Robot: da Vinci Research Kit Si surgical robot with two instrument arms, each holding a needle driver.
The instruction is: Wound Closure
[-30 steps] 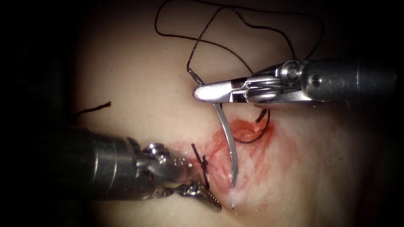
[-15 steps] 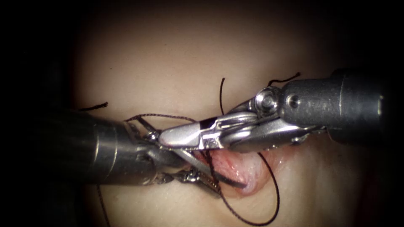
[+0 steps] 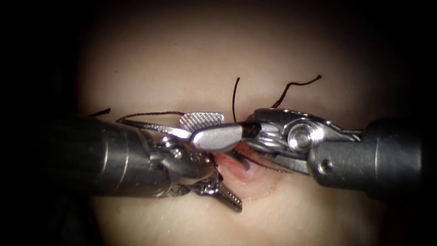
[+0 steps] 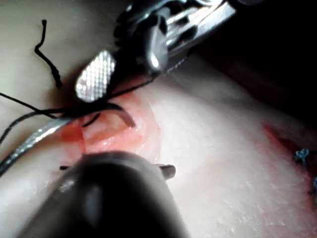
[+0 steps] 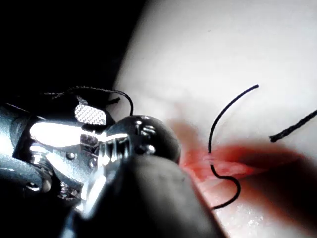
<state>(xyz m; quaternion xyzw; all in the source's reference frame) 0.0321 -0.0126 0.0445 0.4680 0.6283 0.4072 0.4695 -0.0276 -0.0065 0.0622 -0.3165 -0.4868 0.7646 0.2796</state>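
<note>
Your right end effector (image 3: pixel 189 129) stands open over the cut (image 3: pixel 248 175), its ridged inner face exposed. The curved needle (image 3: pixel 150 125) lies at its mouth and arcs away left of the cut, with thread (image 3: pixel 150 113) trailing along it. Whether the needle's point sits in the tissue (image 3: pixel 182 59) cannot be told, nor what your left end effector (image 3: pixel 223 193) holds, if anything. The needle looks stiff, thin and slick, so it is probably best gripped squarely on its body, away from the point. The thread looks limp and fine, and the tissue soft and easily torn.
</note>
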